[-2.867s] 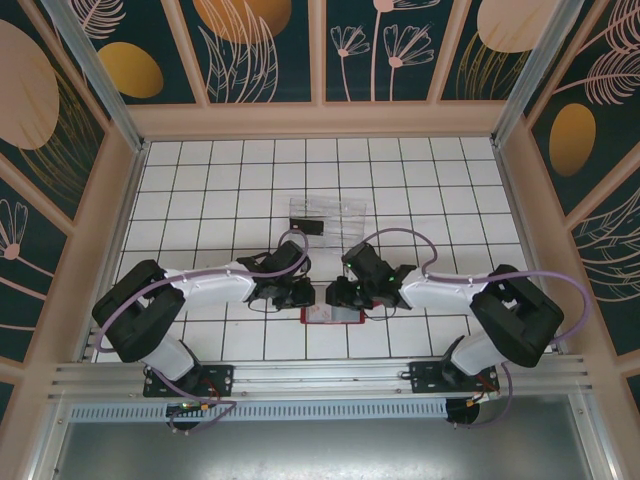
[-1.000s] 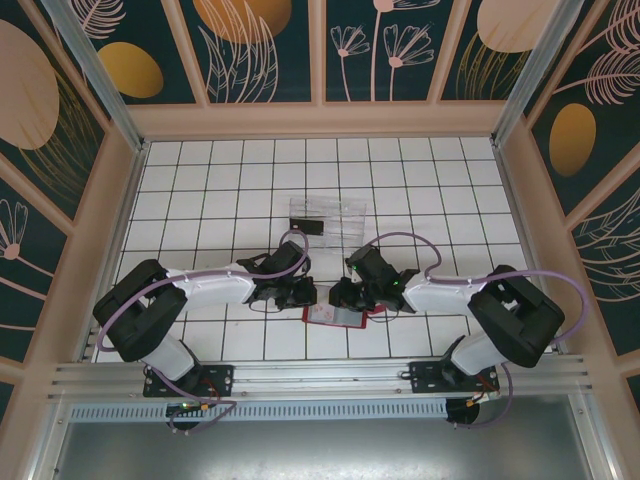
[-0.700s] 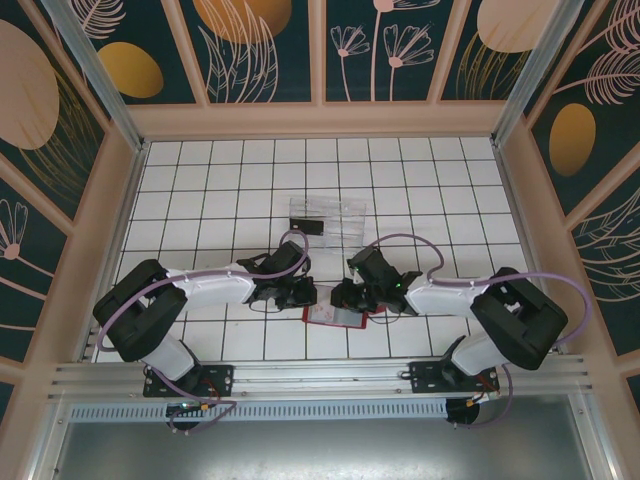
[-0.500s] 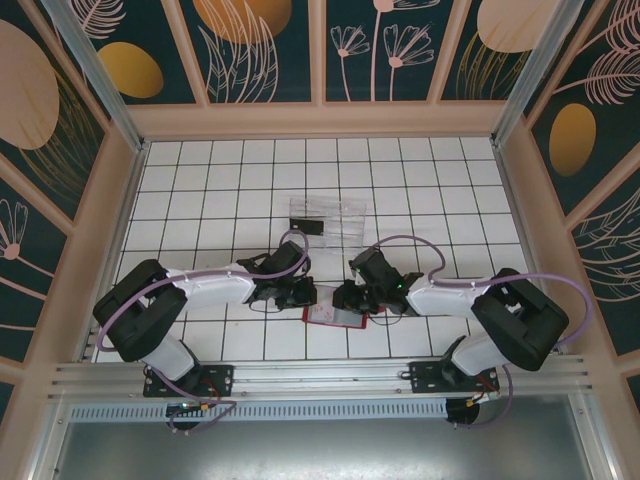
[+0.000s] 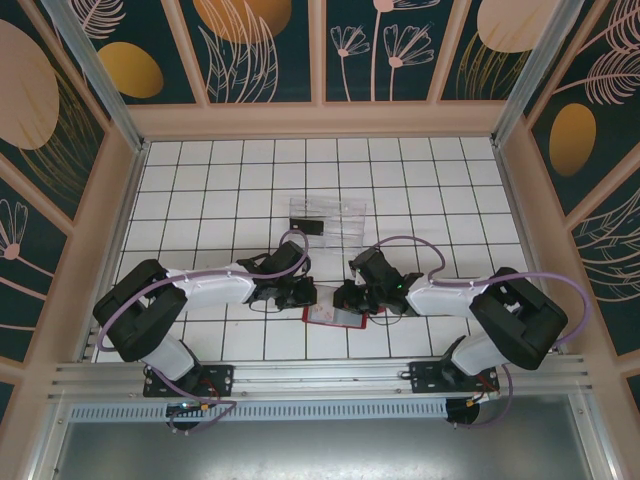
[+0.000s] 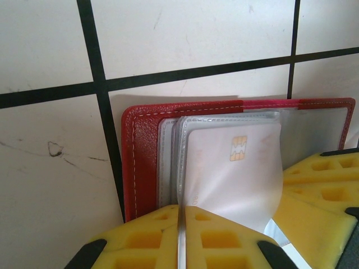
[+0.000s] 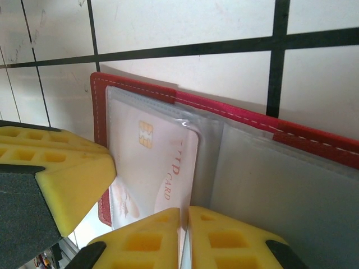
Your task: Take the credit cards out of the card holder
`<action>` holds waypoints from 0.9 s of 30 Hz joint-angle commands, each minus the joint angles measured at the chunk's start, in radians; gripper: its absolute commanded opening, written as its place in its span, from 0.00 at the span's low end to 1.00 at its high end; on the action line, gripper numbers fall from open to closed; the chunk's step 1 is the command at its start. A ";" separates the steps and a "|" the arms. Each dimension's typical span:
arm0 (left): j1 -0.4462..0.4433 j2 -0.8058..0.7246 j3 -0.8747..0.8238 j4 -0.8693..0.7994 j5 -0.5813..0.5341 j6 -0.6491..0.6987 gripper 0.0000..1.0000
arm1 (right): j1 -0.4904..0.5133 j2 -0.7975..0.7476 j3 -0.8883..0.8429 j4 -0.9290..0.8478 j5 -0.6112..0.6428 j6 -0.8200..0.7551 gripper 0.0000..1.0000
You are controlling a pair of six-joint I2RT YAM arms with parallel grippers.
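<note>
The red card holder (image 5: 331, 318) lies open on the tiles between my two grippers. In the left wrist view its red cover (image 6: 140, 162) frames clear sleeves, and a white chip credit card (image 6: 230, 179) sits in a curved one. My left gripper (image 6: 182, 224) (image 5: 308, 294) is shut on that sleeve's thin edge. In the right wrist view the same card (image 7: 151, 162) lies in its sleeve against the red cover (image 7: 235, 112). My right gripper (image 7: 184, 230) (image 5: 347, 297) is still slightly open around the sleeved card's edge. Whether the pads hold card or just film is unclear.
A clear ridged tray (image 5: 340, 210) stands a few tiles beyond the grippers, with a dark card (image 5: 306, 226) at its near left corner. Wooden walls ring the tiled floor. The other arm's yellow pad intrudes at each wrist view's side.
My right gripper's jaws have closed in on the sleeve edge. Since the earliest frame the holder has tilted and shifted slightly. The left gripper has stayed put.
</note>
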 commanded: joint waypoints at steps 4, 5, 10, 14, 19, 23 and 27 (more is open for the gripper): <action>-0.005 0.044 -0.019 -0.058 -0.001 -0.007 0.10 | -0.004 0.036 -0.004 0.027 -0.019 0.005 0.16; -0.006 0.044 -0.019 -0.059 -0.001 -0.008 0.10 | -0.004 0.041 -0.005 0.029 -0.019 0.004 0.16; -0.006 0.045 -0.017 -0.056 0.002 -0.008 0.10 | -0.005 0.060 0.007 0.029 -0.022 0.002 0.16; -0.006 0.044 -0.017 -0.054 0.004 -0.010 0.10 | -0.004 0.061 0.007 0.028 -0.021 0.002 0.16; -0.007 0.044 -0.017 -0.037 0.015 -0.015 0.10 | -0.008 0.040 0.005 0.063 -0.041 0.015 0.16; -0.007 0.032 -0.027 -0.008 0.030 -0.032 0.11 | -0.015 -0.033 -0.027 0.113 -0.051 0.048 0.16; -0.007 0.024 -0.049 0.045 0.059 -0.059 0.11 | -0.037 -0.074 -0.084 0.200 -0.084 0.088 0.16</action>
